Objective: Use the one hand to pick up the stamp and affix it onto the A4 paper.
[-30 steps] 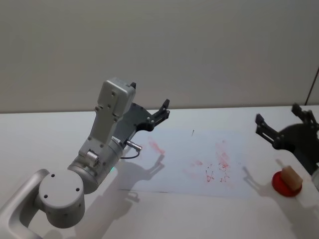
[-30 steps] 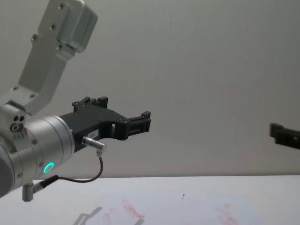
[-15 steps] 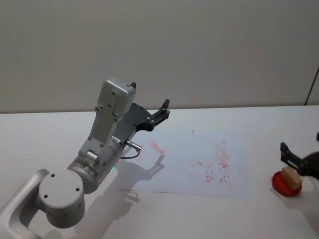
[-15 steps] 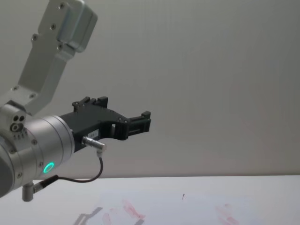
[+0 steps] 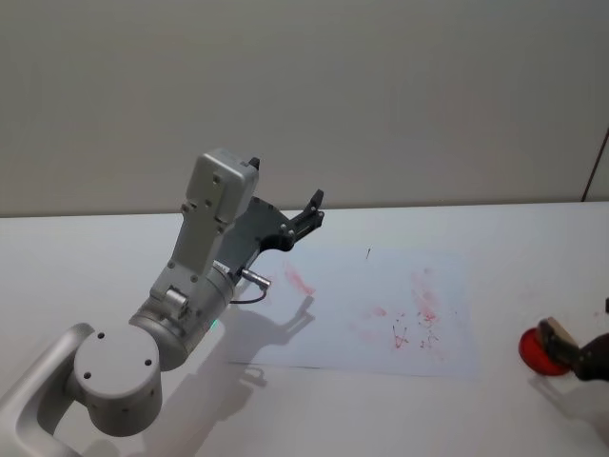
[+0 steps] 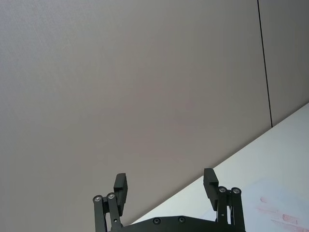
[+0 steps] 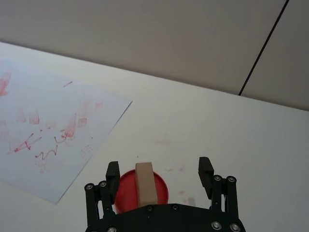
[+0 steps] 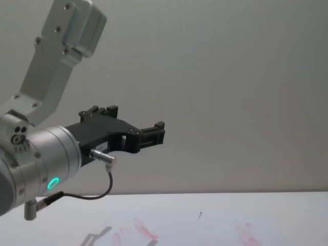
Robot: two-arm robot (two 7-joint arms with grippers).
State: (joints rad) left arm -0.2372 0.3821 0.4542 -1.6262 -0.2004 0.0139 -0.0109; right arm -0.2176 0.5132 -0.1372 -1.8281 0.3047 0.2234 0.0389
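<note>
The stamp [image 7: 145, 182] is a small tan wooden block standing on a round red ink pad [image 7: 160, 189], to the right of the A4 paper [image 5: 381, 305]. The white paper bears smudgy red prints and one tiny dark mark. My right gripper [image 7: 159, 171] is open and low over the pad, with the stamp between its fingers, closer to one of them. In the head view the right gripper [image 5: 574, 354] covers part of the stamp [image 5: 556, 330]. My left gripper [image 5: 309, 211] is open and held high above the paper's left end.
The left arm [image 8: 46, 154] rises large over the table's left side. The paper's far edge [image 8: 195, 225] shows low in the chest view. White tabletop [image 7: 203, 130] lies beyond the pad, with a grey wall behind.
My right gripper has come down and back toward the table's near right, from above the paper's right edge to around the stamp. The left arm has not moved.
</note>
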